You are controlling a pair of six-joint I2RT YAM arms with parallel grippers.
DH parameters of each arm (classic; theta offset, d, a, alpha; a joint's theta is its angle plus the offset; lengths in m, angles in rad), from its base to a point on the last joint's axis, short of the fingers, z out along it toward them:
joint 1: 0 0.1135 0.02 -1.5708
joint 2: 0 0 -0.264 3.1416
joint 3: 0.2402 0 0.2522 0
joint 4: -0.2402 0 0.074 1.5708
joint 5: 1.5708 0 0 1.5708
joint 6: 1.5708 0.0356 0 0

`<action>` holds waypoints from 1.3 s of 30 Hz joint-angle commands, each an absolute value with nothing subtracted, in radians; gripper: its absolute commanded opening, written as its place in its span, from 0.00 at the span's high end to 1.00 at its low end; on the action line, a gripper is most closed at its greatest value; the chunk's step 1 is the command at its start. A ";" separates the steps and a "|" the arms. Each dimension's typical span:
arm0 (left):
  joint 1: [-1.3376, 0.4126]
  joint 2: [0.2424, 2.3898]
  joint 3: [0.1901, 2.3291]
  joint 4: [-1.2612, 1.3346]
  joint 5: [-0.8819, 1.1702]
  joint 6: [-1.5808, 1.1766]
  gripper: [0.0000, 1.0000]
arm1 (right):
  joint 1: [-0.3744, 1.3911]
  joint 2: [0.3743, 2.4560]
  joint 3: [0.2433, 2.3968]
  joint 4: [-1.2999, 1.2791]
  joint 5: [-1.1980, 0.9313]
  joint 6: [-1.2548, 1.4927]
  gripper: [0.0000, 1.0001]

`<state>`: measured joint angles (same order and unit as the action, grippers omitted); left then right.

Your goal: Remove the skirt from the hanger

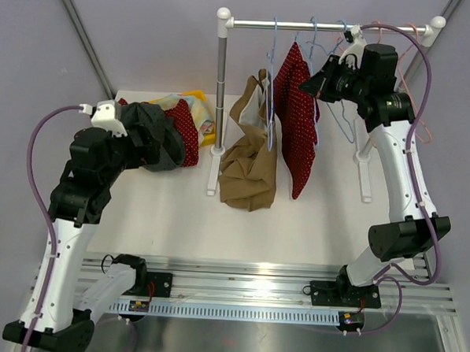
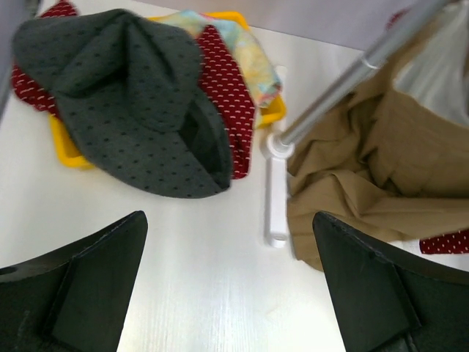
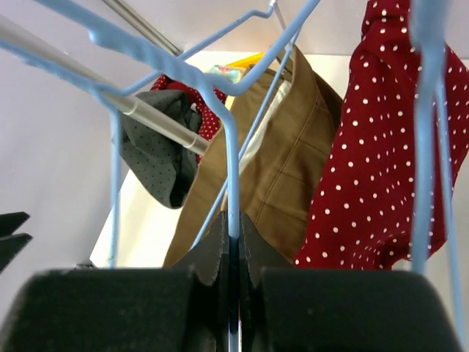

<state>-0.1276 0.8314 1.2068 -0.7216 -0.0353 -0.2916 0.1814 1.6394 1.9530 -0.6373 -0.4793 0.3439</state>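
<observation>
A red white-dotted skirt [image 1: 295,124] hangs from a light-blue hanger [image 1: 311,46] on the rack rail [image 1: 306,26]. A tan skirt [image 1: 252,149] hangs to its left on another blue hanger. My right gripper [image 1: 313,82] is up at the rail by the red skirt's right edge. In the right wrist view that gripper [image 3: 233,231] is shut on a thin blue hanger wire [image 3: 231,169], with the red skirt [image 3: 381,169] to the right and the tan skirt [image 3: 286,161] behind. My left gripper [image 2: 229,242] stands open over bare table.
A yellow tray [image 2: 66,150] at the back left holds a pile of garments topped by a grey dotted one [image 2: 132,103]. The rack's white foot [image 2: 275,191] and grey post [image 1: 221,81] stand between the pile and the tan skirt. Several empty hangers [image 1: 345,111] hang at the right.
</observation>
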 commanded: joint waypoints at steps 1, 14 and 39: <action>-0.289 0.854 1.310 -0.667 -0.029 -0.261 0.01 | 0.192 1.586 2.112 -0.638 -0.479 0.350 1.00; -1.127 1.172 1.464 -0.341 -0.230 -0.152 0.01 | 0.192 1.462 2.188 -0.736 -0.471 0.373 1.00; -1.279 1.729 1.472 0.081 -0.500 -0.206 1.00 | 0.192 1.330 2.272 -0.874 -0.554 0.413 1.00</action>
